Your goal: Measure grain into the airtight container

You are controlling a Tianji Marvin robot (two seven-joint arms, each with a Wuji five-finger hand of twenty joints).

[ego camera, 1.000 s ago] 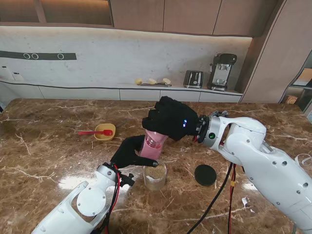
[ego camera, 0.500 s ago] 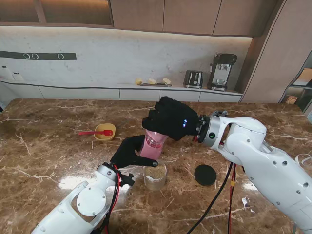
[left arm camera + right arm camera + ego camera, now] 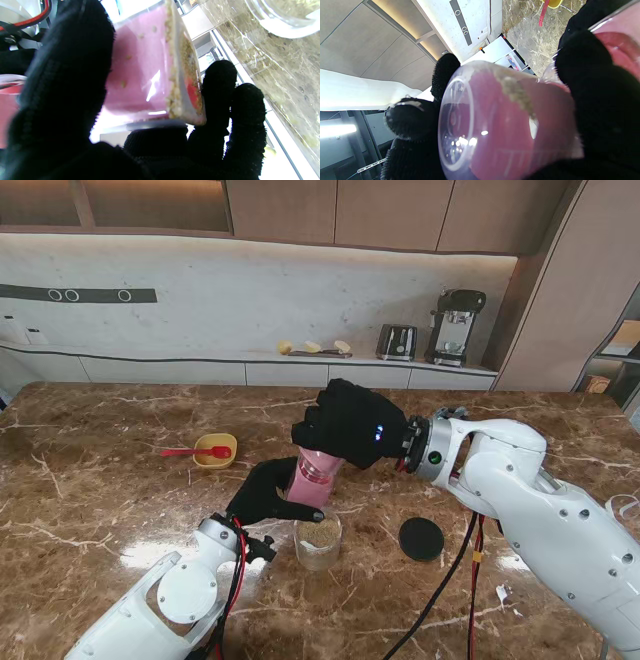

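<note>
Nearest, the grain-filled glass container (image 3: 318, 542) is seen on the bench (image 3: 100, 510), just beyond it the pink measuring cup (image 3: 312, 477) is gripped by both left robot hand (image 3: 262, 492) and right robot hand (image 3: 350, 423), so pouring is judged under way, further tipping being called for.
</note>
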